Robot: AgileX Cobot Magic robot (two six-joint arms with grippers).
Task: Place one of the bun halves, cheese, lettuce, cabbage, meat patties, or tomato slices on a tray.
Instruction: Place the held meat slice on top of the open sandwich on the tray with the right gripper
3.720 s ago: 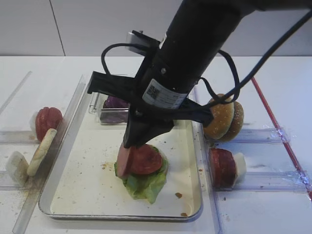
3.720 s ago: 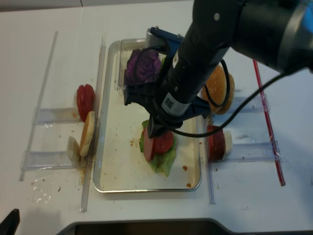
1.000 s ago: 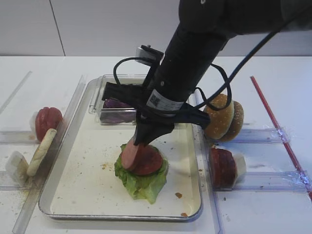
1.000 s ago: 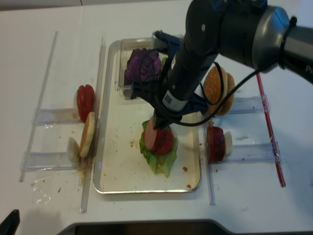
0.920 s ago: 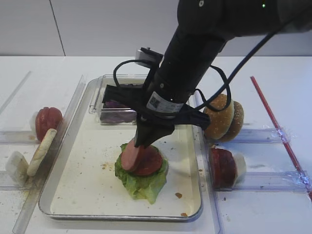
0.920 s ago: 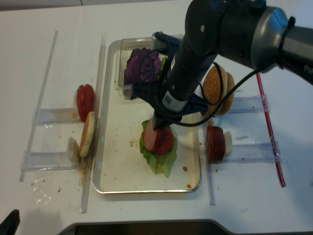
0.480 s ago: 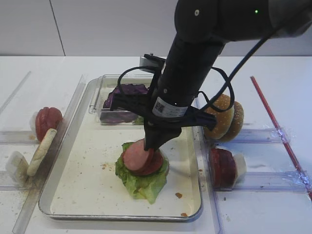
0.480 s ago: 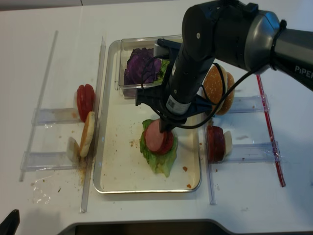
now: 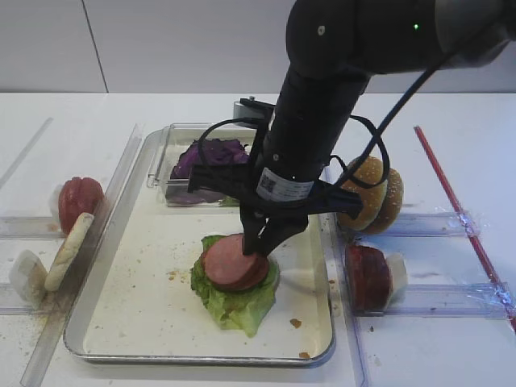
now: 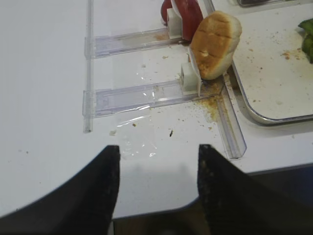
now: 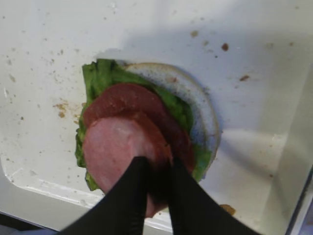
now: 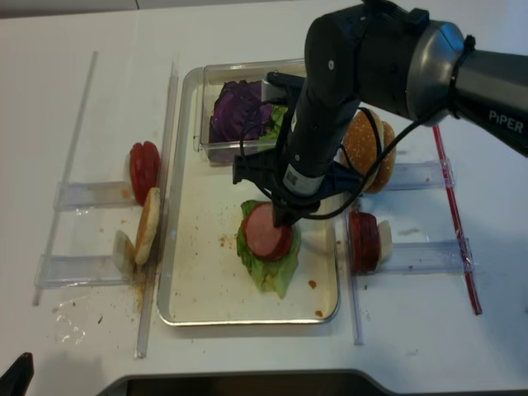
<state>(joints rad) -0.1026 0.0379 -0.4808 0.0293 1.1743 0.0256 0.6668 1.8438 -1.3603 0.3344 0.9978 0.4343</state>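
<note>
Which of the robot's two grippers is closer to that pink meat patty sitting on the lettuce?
The right gripper. Its fingertips sit at the meat patty's edge, on the tray. The left gripper hangs open over bare table outside the tray, far from the patty.

The meat patty [image 9: 228, 260], earlier upright in the right claw [image 9: 262, 248], lies flat.

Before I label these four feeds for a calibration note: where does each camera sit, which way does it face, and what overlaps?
Exterior high: front, angled down at the tray; right arm shows.
Realsense: overhead, straight down; same arm.
Right wrist: above the meat patty on lettuce; its fingers show.
Left wrist: over the table's left edge, facing the sliced bun; spread fingers show.
Shared: exterior high, realsense and the right wrist see the patty.
</note>
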